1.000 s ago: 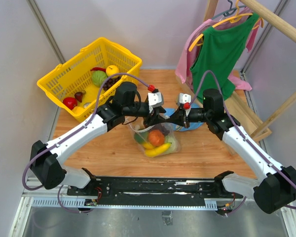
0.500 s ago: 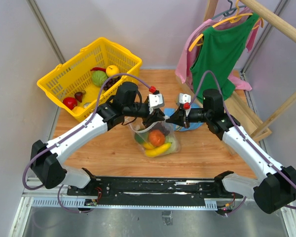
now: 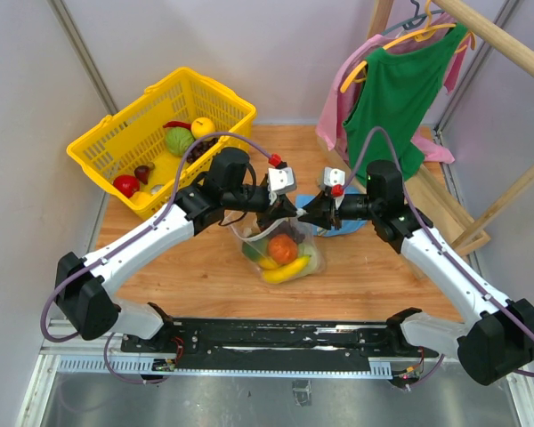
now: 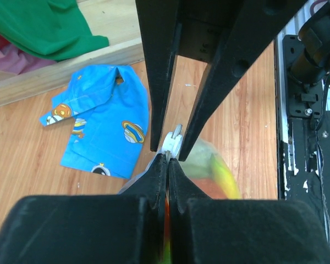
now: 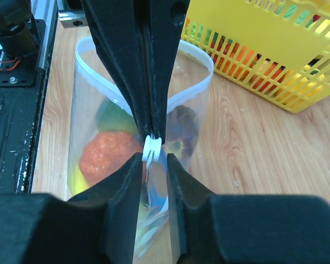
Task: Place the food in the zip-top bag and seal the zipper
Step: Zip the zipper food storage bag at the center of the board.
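Observation:
The zip-top bag point(image 3: 280, 249) stands on the wooden table, and its mouth gapes in a loop. Food lies inside it: an orange point(image 3: 282, 247), a banana point(image 3: 283, 271), a green piece point(image 5: 113, 118) and a dark purple fruit point(image 5: 181, 124). The white zipper point(image 5: 93, 78) rims the mouth. My left gripper point(image 3: 287, 211) point(image 4: 168, 158) is shut on the bag's top edge beside the white slider point(image 5: 152, 148). Facing it, my right gripper point(image 3: 308, 214) point(image 5: 154, 159) is open a little. Its jaws stand on either side of the slider.
A yellow mesh basket point(image 3: 107, 165) at the back left holds a cabbage point(image 3: 178, 140) and other toy food. A blue patterned cloth point(image 4: 99, 121) lies behind the bag. A green garment point(image 3: 396, 89) hangs from a wooden rack at the back right.
My left gripper has closed on the bag's edge and shifted slightly right. The right gripper's jaws, shut before, have parted a little.

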### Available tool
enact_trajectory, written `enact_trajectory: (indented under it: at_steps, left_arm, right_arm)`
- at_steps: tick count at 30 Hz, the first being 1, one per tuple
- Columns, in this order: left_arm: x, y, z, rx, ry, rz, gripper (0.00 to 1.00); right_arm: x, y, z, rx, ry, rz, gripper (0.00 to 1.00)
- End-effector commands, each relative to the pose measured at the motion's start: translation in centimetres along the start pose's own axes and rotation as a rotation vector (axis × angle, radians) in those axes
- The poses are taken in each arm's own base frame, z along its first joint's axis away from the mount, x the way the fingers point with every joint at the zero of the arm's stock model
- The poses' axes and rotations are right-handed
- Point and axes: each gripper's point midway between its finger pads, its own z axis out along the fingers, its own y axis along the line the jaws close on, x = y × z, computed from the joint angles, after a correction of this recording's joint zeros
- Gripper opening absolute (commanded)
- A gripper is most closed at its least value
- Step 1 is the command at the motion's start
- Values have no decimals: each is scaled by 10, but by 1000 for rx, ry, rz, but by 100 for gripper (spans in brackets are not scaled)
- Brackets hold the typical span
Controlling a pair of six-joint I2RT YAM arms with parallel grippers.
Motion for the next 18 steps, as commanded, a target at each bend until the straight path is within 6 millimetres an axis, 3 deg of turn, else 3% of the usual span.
enact_trajectory:
  at_steps: [1,5,9,15,18]
  left_arm:
    - [-27,-1,-6,-18,-80,13,0]
    - [-28,-1,-6,-25,-84,5,0]
    - [-30,-2,-6,-25,-93,4,0]
    - [-28,-5,-6,-18,-94,0,0]
    - [-29,-6,-7,-20,-97,4,0]
  right_arm:
    - [-3,0,4,15,-35,-21,33]
    - [4,3,9,10,-54,1,42]
    - [10,5,14,0,-52,15,42]
    - [4,1,21,-10,-94,24,32]
    - [1,0,23,-19,-100,24,16]
